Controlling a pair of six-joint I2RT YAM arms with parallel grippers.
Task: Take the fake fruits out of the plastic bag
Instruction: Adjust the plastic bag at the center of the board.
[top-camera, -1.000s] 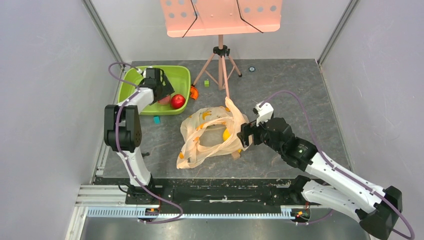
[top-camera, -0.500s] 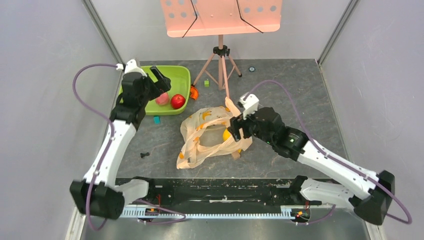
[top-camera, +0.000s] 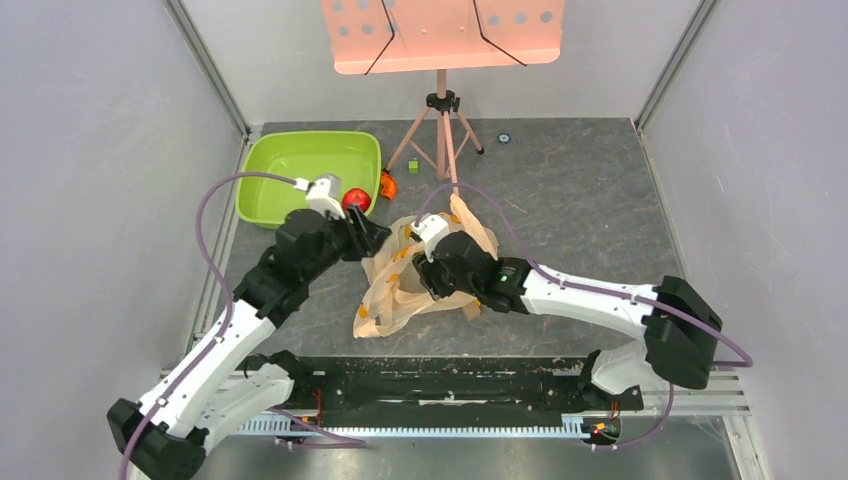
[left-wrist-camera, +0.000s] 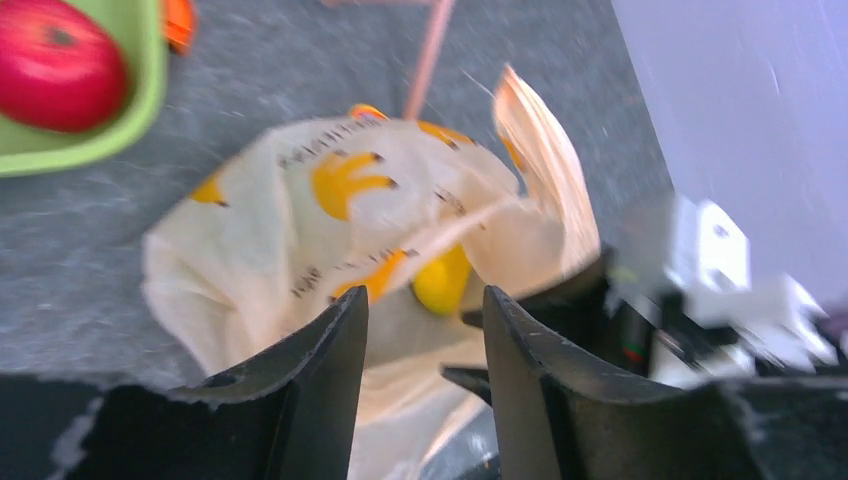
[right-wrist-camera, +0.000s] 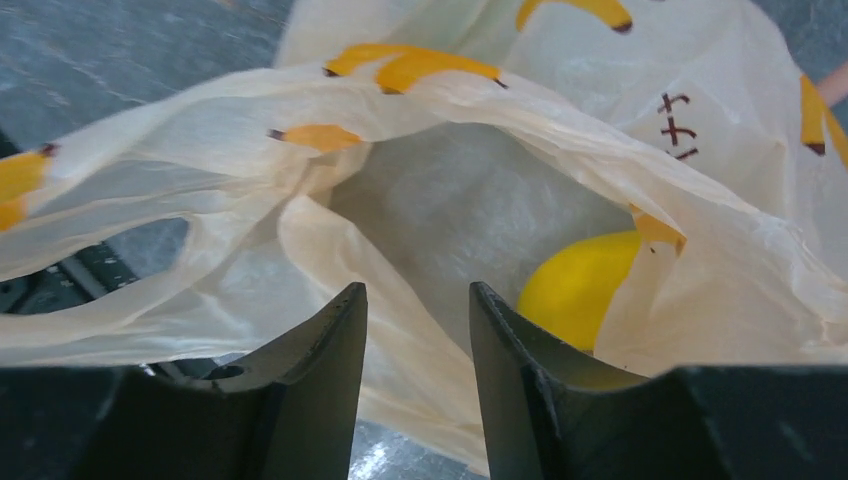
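Grey table (top-camera: 580, 200): crumpled plastic bag (top-camera: 385, 295), yellow fruit (right-wrist-camera: 575, 285)

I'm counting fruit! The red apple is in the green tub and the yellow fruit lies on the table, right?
Not quite. The yellow fruit is inside the bag, not on the table; the right wrist view shows it. The red apple is in the tub, as you said.

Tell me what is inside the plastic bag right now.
One yellow fruit lies inside the plastic bag, seen through its open mouth. Crumpled film covers the rest of the interior, so any other fruit there cannot be seen.
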